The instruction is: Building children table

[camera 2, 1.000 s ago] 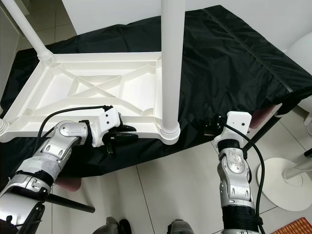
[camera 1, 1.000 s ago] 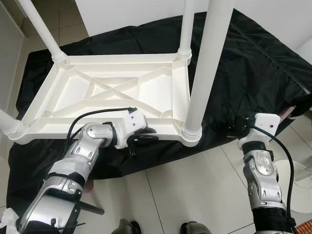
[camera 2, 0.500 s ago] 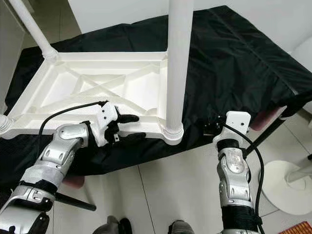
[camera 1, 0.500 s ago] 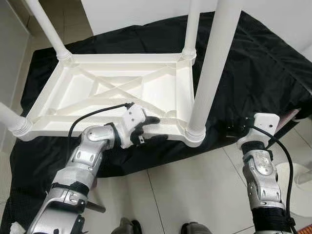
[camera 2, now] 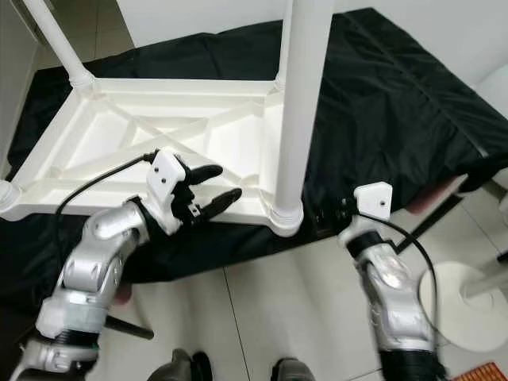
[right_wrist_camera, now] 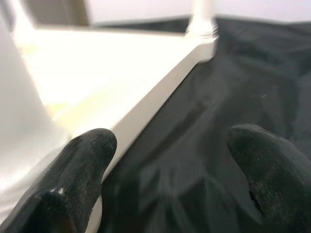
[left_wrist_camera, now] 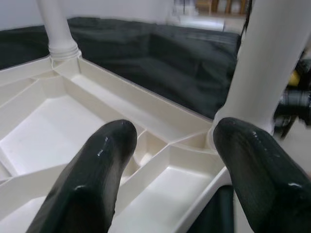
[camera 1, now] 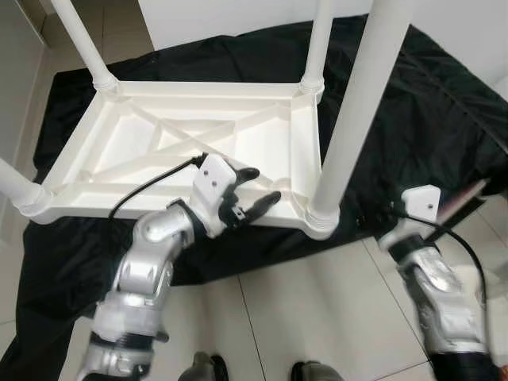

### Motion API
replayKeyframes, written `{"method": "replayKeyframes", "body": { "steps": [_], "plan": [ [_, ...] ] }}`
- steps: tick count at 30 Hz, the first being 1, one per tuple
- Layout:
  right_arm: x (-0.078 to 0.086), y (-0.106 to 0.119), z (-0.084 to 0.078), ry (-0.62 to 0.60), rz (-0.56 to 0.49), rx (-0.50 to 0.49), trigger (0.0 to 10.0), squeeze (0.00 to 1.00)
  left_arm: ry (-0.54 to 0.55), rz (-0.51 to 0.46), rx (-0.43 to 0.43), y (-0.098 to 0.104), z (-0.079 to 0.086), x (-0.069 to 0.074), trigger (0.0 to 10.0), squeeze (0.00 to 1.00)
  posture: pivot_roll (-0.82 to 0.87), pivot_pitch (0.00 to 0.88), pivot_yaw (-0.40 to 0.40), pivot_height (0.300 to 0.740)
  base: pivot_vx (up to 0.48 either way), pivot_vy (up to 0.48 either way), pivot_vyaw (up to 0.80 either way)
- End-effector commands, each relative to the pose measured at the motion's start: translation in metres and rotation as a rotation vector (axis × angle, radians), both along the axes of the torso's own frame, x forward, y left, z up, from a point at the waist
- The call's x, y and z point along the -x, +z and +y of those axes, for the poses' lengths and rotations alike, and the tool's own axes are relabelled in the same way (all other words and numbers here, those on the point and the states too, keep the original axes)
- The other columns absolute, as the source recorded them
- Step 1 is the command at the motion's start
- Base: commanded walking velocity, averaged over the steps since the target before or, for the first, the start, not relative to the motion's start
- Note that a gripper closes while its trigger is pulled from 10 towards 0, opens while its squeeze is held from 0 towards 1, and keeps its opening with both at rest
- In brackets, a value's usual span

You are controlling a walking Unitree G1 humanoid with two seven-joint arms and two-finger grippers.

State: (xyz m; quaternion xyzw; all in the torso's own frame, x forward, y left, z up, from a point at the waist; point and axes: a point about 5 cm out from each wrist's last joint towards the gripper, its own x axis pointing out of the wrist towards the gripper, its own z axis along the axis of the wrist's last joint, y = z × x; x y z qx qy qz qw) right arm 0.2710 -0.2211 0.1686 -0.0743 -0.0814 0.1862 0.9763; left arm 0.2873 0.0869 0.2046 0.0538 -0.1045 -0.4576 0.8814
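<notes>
white children's table (camera 1: 198,143) upside down on black cloth (camera 1: 413,111), legs up | left gripper (camera 1: 255,190) spread over table's near rim, beside near-right leg (camera 1: 349,119) | right gripper (right_wrist_camera: 165,160) spread, just right of that leg, above cloth

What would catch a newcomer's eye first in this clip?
A white table lies upside down on a black cloth, its ribbed underside up and its legs rising out of the picture; the near right leg looms largest. The left end effector hovers open over the table's near edge, close to that leg's socket. The right end effector is open just beyond that corner, above the cloth.
</notes>
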Motion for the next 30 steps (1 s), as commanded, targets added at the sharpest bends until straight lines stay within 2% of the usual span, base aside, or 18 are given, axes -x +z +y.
{"method": "replayKeyframes", "body": {
  "steps": [1,4,6,8,9,10,12,13,15,16,19,21,24,26,30],
  "plan": [
    [0.007,0.004,-0.009,0.081,0.041,0.035,10.0,0.0,0.195,0.015,0.058,0.005,0.008,0.001,10.0,0.0,-0.09,0.146,0.039,0.74,0.0,0.0,0.0],
    [0.009,0.006,-0.014,0.111,0.056,0.068,10.0,0.0,0.209,0.021,0.061,0.007,0.007,0.006,10.0,0.0,-0.09,0.144,0.035,0.74,0.0,0.0,0.0],
    [0.015,0.013,-0.02,0.185,0.08,0.099,10.0,0.0,0.222,0.019,0.029,0.006,0.005,0.013,10.0,0.0,-0.08,0.135,0.032,0.74,0.0,0.0,0.0],
    [0.015,0.013,-0.02,0.185,0.08,0.099,10.0,0.0,0.222,0.019,0.029,0.006,0.005,0.013,10.0,0.0,-0.08,0.135,0.032,0.74,0.0,0.0,0.0],
    [0.018,0.016,-0.02,0.228,0.092,0.11,10.0,0.0,0.224,0.027,0.017,0.005,0.005,0.015,10.0,0.0,-0.08,0.134,0.031,0.74,0.0,0.0,0.0],
    [0.022,0.019,-0.018,0.292,0.112,0.126,10.0,0.0,0.216,0.034,0.011,0.006,0.004,0.018,10.0,0.0,-0.08,0.13,0.033,0.74,0.0,0.0,0.0],
    [0.022,0.019,-0.018,0.292,0.112,0.126,10.0,0.0,0.216,0.034,0.011,0.006,0.004,0.018,10.0,0.0,-0.08,0.13,0.033,0.74,0.0,0.0,0.0],
    [0.026,0.021,-0.013,0.356,0.129,0.142,10.0,0.0,0.208,0.024,-0.006,0.007,0.004,0.02,10.0,0.0,-0.08,0.123,0.036,0.74,0.0,0.0,0.0],
    [0.026,0.021,-0.013,0.356,0.129,0.142,10.0,0.0,0.208,0.024,-0.006,0.007,0.004,0.02,10.0,0.0,-0.08,0.123,0.036,0.74,0.0,0.0,0.0],
    [0.027,0.022,-0.006,0.421,0.149,0.146,10.0,0.0,0.179,0.02,-0.017,0.008,0.001,0.024,10.0,0.0,-0.08,0.118,0.039,0.74,0.0,0.0,0.0],
    [0.026,0.022,0.002,0.475,0.158,0.137,10.0,0.0,0.16,0.012,-0.027,0.008,-0.001,0.027,10.0,0.0,-0.08,0.116,0.041,0.74,0.0,0.0,0.0],
    [0.018,0.02,0.016,0.523,0.149,0.125,10.0,0.0,0.14,0.012,-0.04,0.008,-0.005,0.031,10.0,0.0,-0.07,0.112,0.04,0.74,0.0,0.0,0.0],
    [0.009,0.019,0.021,0.517,0.13,0.118,10.0,0.0,0.142,0.013,-0.043,0.008,-0.007,0.033,10.0,0.0,-0.07,0.111,0.04,0.74,0.0,0.0,0.0],
    [0.009,0.019,0.021,0.517,0.13,0.118,10.0,0.0,0.142,0.013,-0.043,0.008,-0.007,0.033,10.0,0.0,-0.07,0.111,0.04,0.74,0.0,0.0,0.0],
    [-0.008,0.02,0.029,0.524,0.105,0.084,10.0,0.0,0.13,0.022,-0.05,0.006,-0.012,0.035,10.0,0.0,-0.06,0.116,0.037,0.74,0.0,0.0,0.0]
  ]
}}
